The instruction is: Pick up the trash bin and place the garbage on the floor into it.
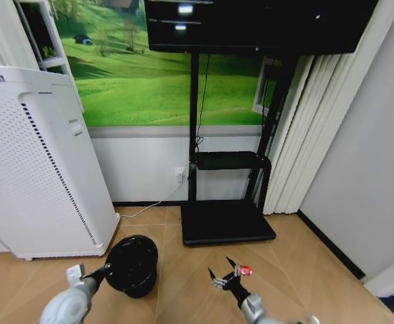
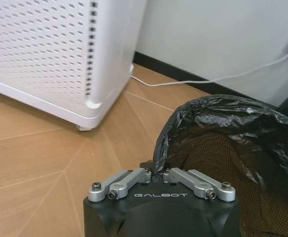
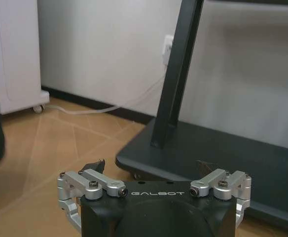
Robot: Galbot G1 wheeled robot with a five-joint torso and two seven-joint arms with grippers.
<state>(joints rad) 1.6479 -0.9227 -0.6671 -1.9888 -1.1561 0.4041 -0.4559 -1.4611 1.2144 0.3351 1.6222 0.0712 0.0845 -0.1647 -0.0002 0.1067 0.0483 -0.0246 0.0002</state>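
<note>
One litter piece, a red wrapper [image 1: 244, 271], lies on the floor [image 1: 298, 256] at three o'clock of the spread, empty right gripper [image 1: 224, 277]. Left gripper [image 2: 156, 174] is clamped on the trash bin [image 1: 132, 264] rim at nine o'clock. Grasp done; collection outstanding.

Trash bin [image 1: 132, 265]: small, round, black, held tilted over the parquet floor [image 1: 298, 270], lined with a glossy black bag. One red-and-white litter piece [image 1: 244, 271] is seen nearby on the floor.
</note>
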